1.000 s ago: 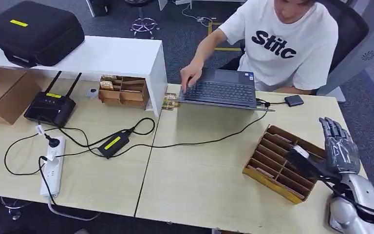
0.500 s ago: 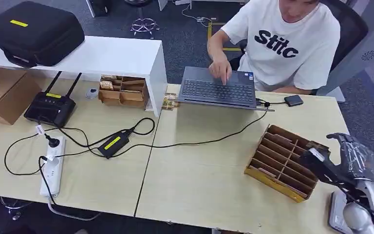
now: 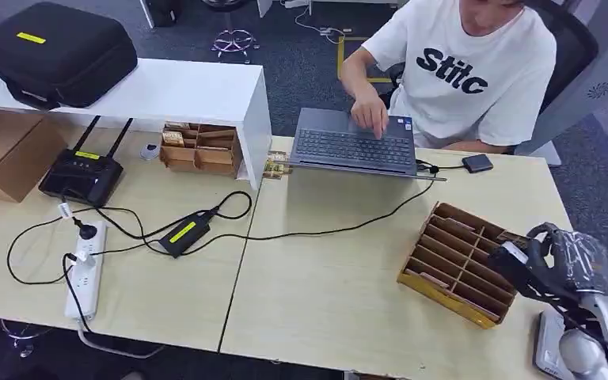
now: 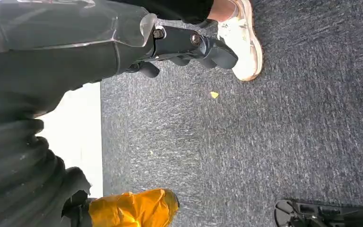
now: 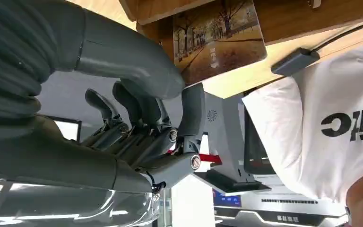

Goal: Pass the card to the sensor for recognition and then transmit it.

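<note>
A card [image 5: 217,38] printed with a tree-lined path stands at the edge of the slotted cardboard tray [image 3: 453,261] on the right of the table. My right hand [image 3: 558,261] is curled over the tray's right end. Its thumb [image 5: 137,71] presses the card's corner against a finger behind it, so the card is pinched. In the head view only a brown sliver of the card [image 3: 514,236] shows by the fingers. My left hand [image 4: 189,45] hangs over the grey carpet with its fingers loosely bent and nothing in them.
A person in a white shirt [image 3: 467,71] types on a laptop [image 3: 352,146] across the table. A small black box [image 3: 477,164] on a cable lies beside it. A router [image 3: 83,174], power strip [image 3: 85,273], cables and another cardboard tray [image 3: 200,148] are at the left.
My right hand has gone from upright with fingers spread to bent down and curled onto the card at the tray's right end. The person's hand moved right across the laptop.
</note>
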You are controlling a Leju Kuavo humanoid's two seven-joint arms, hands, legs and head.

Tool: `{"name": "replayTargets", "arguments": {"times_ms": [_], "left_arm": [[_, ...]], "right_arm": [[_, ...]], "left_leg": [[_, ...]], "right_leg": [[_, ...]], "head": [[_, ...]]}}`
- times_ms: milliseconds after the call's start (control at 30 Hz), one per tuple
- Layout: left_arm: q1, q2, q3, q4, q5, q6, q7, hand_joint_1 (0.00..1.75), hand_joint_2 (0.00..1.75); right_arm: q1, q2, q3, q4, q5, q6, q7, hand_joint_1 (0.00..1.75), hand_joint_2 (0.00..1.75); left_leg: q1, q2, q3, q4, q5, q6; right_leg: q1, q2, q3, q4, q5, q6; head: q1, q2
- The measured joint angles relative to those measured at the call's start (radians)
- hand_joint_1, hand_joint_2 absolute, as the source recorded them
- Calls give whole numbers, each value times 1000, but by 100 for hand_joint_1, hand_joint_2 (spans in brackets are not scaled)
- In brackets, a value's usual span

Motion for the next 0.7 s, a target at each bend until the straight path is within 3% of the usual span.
{"name": "replayTargets", "arguments": {"times_ms": [67, 700], "left_arm": [[0, 0, 0, 0, 0, 0, 0, 0, 175], [0, 0, 6, 0, -2, 1, 0, 0, 175]], "right_arm": [[1, 0, 0, 0, 0, 1, -1, 0, 175], [8, 0, -16, -5, -4, -2, -8, 0, 175]], "left_leg": [[0, 0, 0, 0, 0, 0], [0, 0, 0, 0, 0, 0]], "right_leg": [[0, 0, 0, 0, 0, 0], [0, 0, 0, 0, 0, 0]], "head": [[0, 0], [0, 0]]}}
